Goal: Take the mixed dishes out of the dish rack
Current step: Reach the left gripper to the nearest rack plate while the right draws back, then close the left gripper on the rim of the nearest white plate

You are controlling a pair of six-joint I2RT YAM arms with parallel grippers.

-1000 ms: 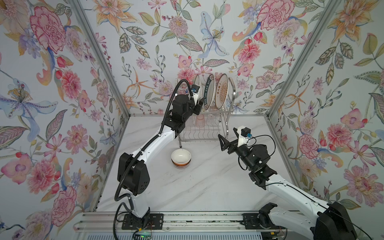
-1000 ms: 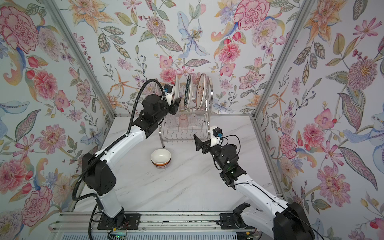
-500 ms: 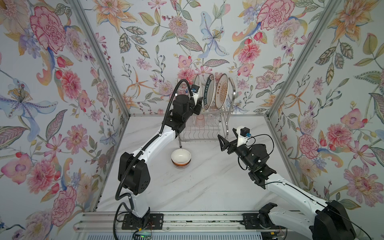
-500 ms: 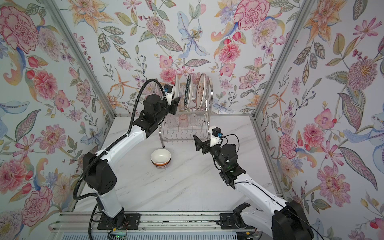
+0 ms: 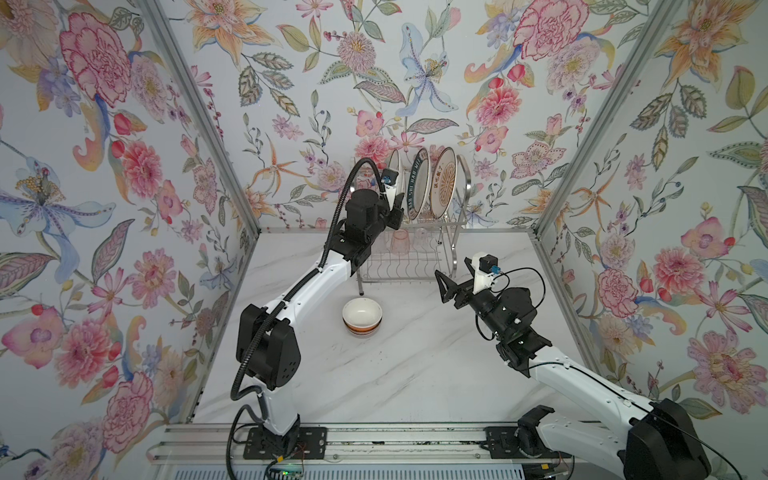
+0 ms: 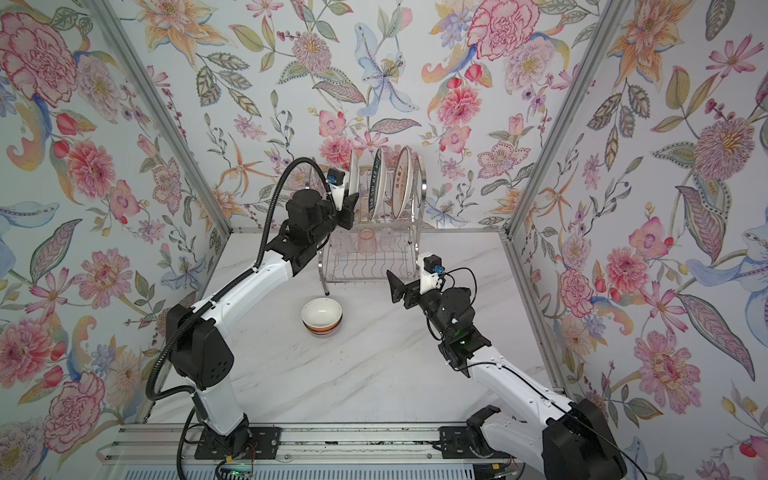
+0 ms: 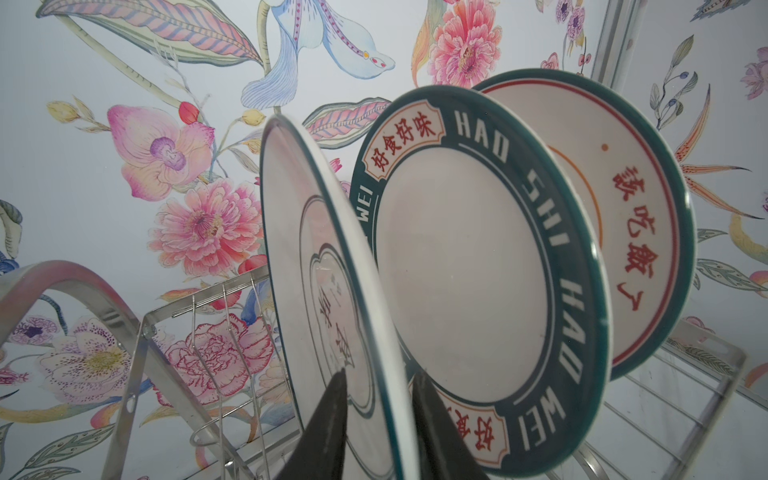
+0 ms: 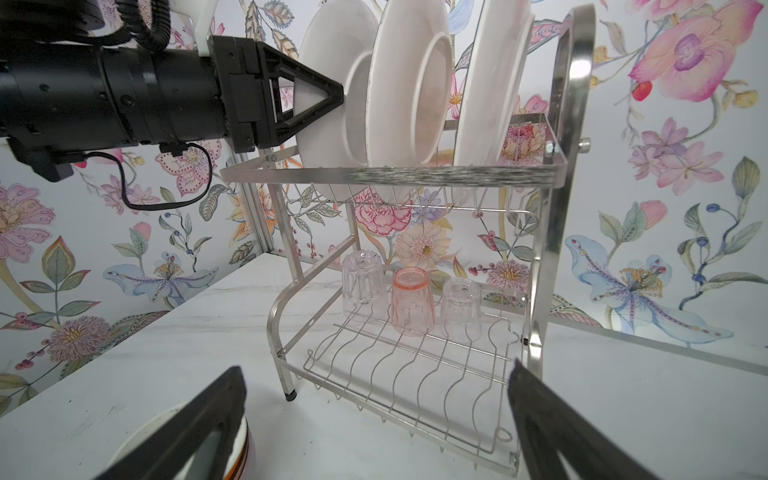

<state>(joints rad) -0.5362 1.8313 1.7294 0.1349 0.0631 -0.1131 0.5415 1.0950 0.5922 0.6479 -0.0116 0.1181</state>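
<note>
Bowls out — plates, glasses still racked; left gripper narrow astride the white plate, grip uncertain; right gripper wide.

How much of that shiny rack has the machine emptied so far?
Done: an orange-banded bowl sits on the marble table, out of the steel wire dish rack. In hand: the left gripper straddles the rim of the white round plate; the right gripper hangs open. Left: that plate, the teal-lettered plate, the orange sunburst plate, two clear glasses and one pink glass.
</note>
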